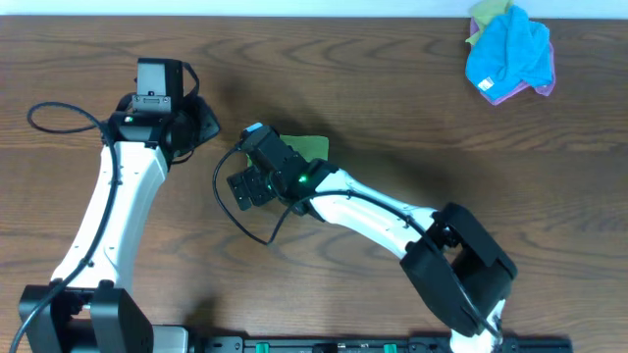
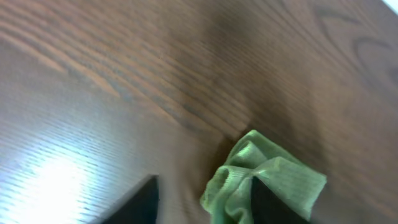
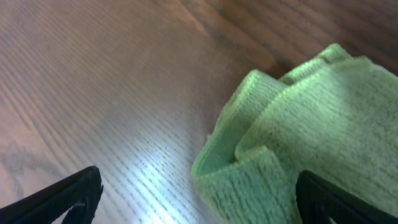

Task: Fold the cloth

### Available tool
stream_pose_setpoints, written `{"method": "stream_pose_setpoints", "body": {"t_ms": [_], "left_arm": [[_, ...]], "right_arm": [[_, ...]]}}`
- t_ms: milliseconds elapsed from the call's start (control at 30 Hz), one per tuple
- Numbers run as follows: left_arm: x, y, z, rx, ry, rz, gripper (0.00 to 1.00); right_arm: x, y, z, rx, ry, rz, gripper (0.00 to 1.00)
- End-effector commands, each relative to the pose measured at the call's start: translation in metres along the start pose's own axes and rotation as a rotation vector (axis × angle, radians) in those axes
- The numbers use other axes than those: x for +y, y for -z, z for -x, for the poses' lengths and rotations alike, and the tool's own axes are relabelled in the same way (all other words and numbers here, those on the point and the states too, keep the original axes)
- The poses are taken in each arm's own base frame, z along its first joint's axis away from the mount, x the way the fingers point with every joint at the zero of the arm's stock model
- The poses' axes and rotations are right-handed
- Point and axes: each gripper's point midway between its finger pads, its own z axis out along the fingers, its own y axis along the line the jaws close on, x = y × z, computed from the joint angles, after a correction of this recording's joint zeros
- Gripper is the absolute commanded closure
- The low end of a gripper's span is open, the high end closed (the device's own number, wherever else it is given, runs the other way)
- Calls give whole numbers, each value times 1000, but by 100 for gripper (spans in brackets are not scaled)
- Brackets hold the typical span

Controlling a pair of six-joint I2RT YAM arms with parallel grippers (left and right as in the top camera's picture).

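A green cloth (image 1: 316,146) lies bunched and partly folded near the table's middle, mostly hidden under my right wrist in the overhead view. My right gripper (image 1: 252,184) is open just left of it. In the right wrist view the cloth (image 3: 305,137) fills the right side, its folded edge lying between the spread jaws (image 3: 199,199) and reaching the right finger. My left gripper (image 1: 201,123) is open, up and left of the cloth. In the left wrist view the cloth (image 2: 273,174) shows behind the right finger of the open jaws (image 2: 205,208).
A pile of cloths, blue (image 1: 506,51) on top with pink and yellow-green under it, lies at the far right back of the wooden table (image 1: 412,108). A black cable (image 1: 231,201) loops beside my right wrist.
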Motion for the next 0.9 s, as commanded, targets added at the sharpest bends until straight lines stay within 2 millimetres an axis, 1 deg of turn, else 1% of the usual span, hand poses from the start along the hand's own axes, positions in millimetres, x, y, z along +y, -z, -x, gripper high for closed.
{"method": "stream_pose_setpoints", "body": {"t_ms": [0,67,200,300,433,467,533,567,700,733,767,800,867], "left_arm": [[-6,14,10,-36,-4,-24,30],[-8,17,11,-39,-1,-35,19],[-12,28,13,-58,7,-62,3],[-17,39,13,-70,5,-90,5],[-21,50,5,-41,45,-127,5],[-22,52,1,-21,49,-143,5],[-22,55,-12,44,61,-164,5],[-20,55,-18,75,68,-167,5],[-13,53,-43,191,89,-184,5],[-11,52,-50,218,98,-187,5],[-11,52,-54,235,102,-196,5],[-12,52,-59,251,105,-209,5],[-12,52,-67,270,108,-222,5]], "right_arm": [[8,33,28,-69,-7,25,1],[7,50,35,-87,-12,26,1],[5,90,51,-137,-24,37,1],[-1,122,57,-160,-40,30,1],[-16,167,52,-157,-85,3,1],[-21,180,47,-150,-97,-8,1],[-35,210,32,-128,-120,-47,1],[-40,222,26,-126,-127,-69,1],[-55,278,-2,-199,-132,-113,1],[-57,296,-15,-240,-125,-108,1],[-60,307,-27,-265,-125,-112,1],[-63,315,-39,-283,-125,-115,1],[-68,330,-69,-316,-137,-105,1]]}}
